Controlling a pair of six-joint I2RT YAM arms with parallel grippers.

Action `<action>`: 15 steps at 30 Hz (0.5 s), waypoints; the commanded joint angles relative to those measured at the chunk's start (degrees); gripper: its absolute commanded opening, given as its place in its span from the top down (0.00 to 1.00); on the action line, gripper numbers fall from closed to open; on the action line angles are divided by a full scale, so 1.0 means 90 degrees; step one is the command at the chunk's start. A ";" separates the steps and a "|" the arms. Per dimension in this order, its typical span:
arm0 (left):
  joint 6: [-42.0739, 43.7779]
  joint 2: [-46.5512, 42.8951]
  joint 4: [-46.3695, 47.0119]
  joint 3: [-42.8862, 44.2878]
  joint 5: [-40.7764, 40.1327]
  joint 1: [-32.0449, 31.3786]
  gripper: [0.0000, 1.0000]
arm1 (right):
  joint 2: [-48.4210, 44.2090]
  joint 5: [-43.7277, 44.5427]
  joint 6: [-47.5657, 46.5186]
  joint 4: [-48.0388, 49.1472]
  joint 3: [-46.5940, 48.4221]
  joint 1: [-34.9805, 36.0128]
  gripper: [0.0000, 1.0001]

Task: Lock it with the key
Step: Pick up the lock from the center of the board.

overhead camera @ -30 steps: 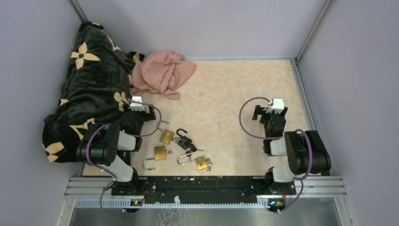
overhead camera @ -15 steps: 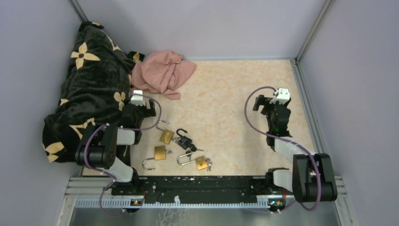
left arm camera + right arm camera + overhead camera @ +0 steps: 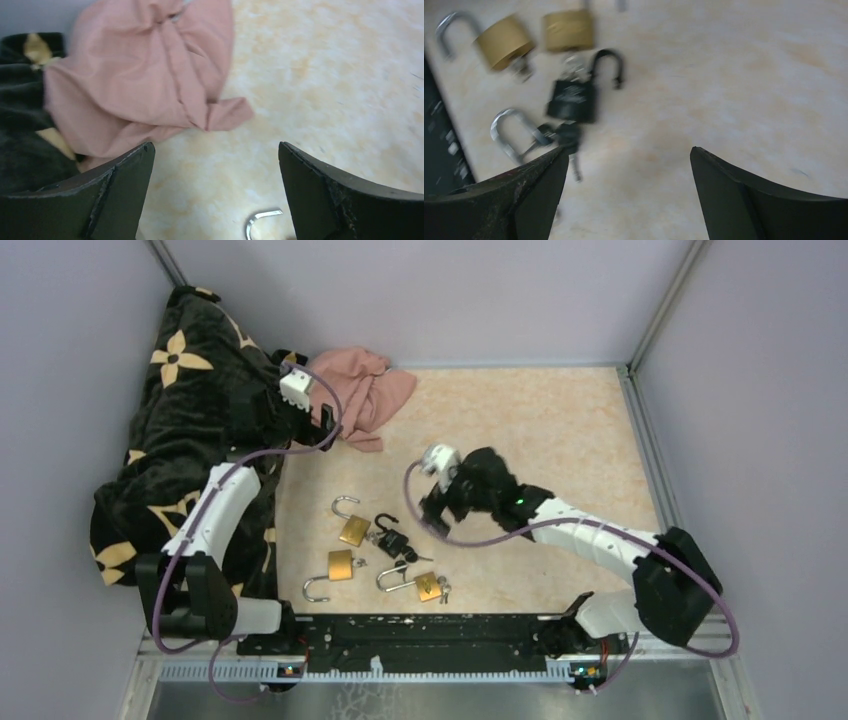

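Several padlocks lie with shackles open at the table's near middle: a black one (image 3: 392, 540) (image 3: 572, 100) with a bunch of keys (image 3: 408, 556) (image 3: 560, 136) beside it, and three brass ones (image 3: 352, 529) (image 3: 340, 565) (image 3: 430, 586). My right gripper (image 3: 437, 512) (image 3: 629, 150) hangs open just right of the black padlock, with nothing between its fingers. My left gripper (image 3: 322, 430) (image 3: 215, 145) is open over bare table at the edge of the pink cloth (image 3: 345, 395) (image 3: 150, 75). One steel shackle (image 3: 260, 220) shows below it.
A dark blanket with gold flowers (image 3: 190, 420) (image 3: 20, 125) is heaped along the left wall. Purple walls close in the table on three sides. The black rail (image 3: 420, 630) with the arm bases runs along the near edge.
My right arm swung from the right side to the middle, just right of the black padlock. My left arm stretched away from the padlocks toward the pink cloth. Both grippers stayed open.
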 commanded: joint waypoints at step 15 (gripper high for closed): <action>0.1209 -0.1022 -0.4302 0.0527 0.2789 0.0014 0.01 | 0.1647 -0.1652 -0.3474 -0.1544 -0.0101 0.2460 0.02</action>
